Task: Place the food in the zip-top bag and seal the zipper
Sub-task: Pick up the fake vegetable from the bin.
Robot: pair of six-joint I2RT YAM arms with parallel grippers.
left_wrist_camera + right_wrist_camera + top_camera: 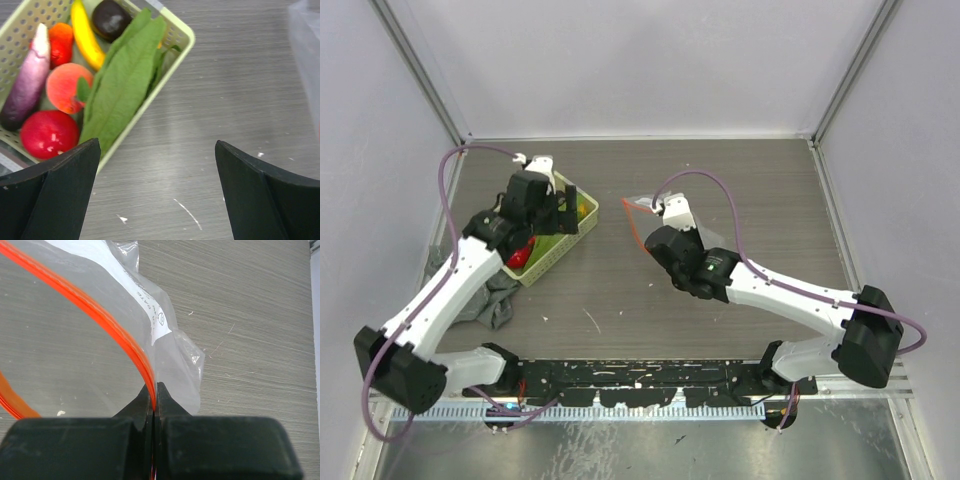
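Yellow-green basket (183, 33) holds food (125, 85), zip-top bag (170, 360) apart

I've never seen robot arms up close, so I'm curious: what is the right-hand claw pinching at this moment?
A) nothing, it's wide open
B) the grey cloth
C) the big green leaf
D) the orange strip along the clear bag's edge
D: the right wrist view shows the right gripper closed tight on the red-orange zipper at the mouth of the zip-top bag.
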